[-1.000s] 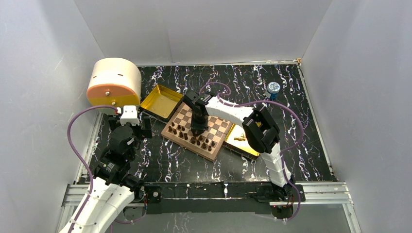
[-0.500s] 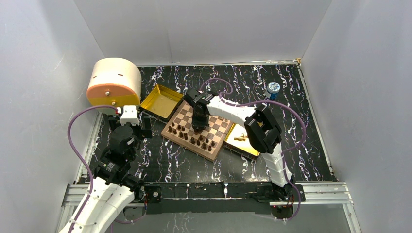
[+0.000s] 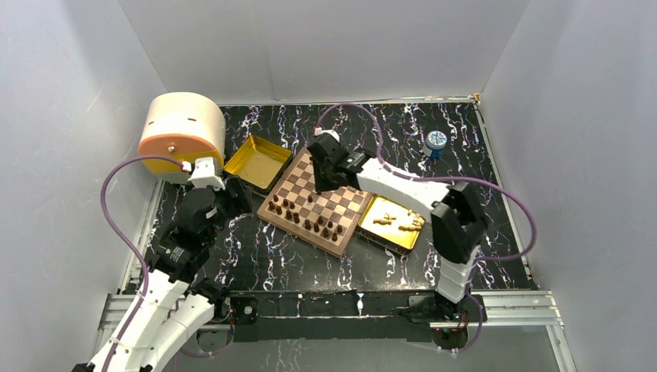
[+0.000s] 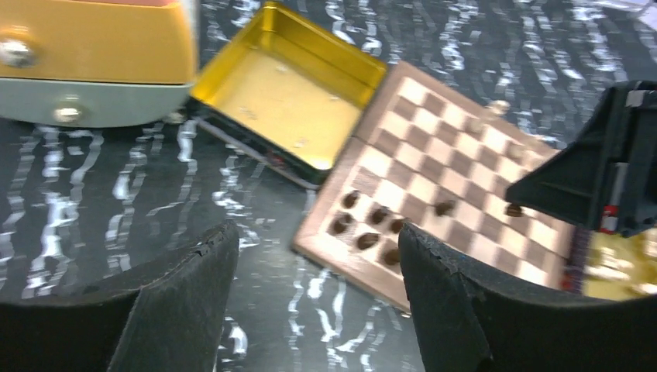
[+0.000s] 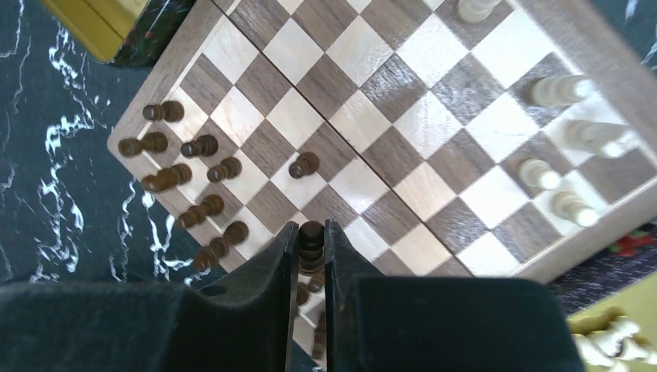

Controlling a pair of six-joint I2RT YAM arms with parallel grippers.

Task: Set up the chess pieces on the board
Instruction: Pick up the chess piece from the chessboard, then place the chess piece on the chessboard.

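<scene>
Nearest you, over the left side of the table (image 3: 310, 267), your left tool (image 4: 318, 240) hangs above the black marbled top. Its jaws are spread wide and there is nothing between them. It faces the left corner of the board (image 5: 341, 116).

The board lies about mid-table, turned at an angle to the table's edges. The dark chessmen (image 5: 200, 146) stand in two loose rows along its near-left side, and one more stands alone a little further in. Just beside the board's near-right side lies a gold tray (image 3: 391, 239) with several tan pieces (image 3: 409, 225) lying loose in it.

Your right tool (image 5: 311, 226) is over the board, pointing down. Its fingers are closed on a single dark piece (image 5: 311, 239), pinched upright between the two pads. Its foot is clear of the squares. A handful of light chessmen (image 5: 559, 90) stand on the side of the board opposite the dark rows.

Past the board's far-left side sits a second gold tray (image 4: 287, 108), close against the rim. Beyond that, in the table's far left corner, there is a round cream and orange container (image 3: 182, 132). Toward the far right corner, well apart from the board, stands a small blue-capped object (image 3: 435, 141).
</scene>
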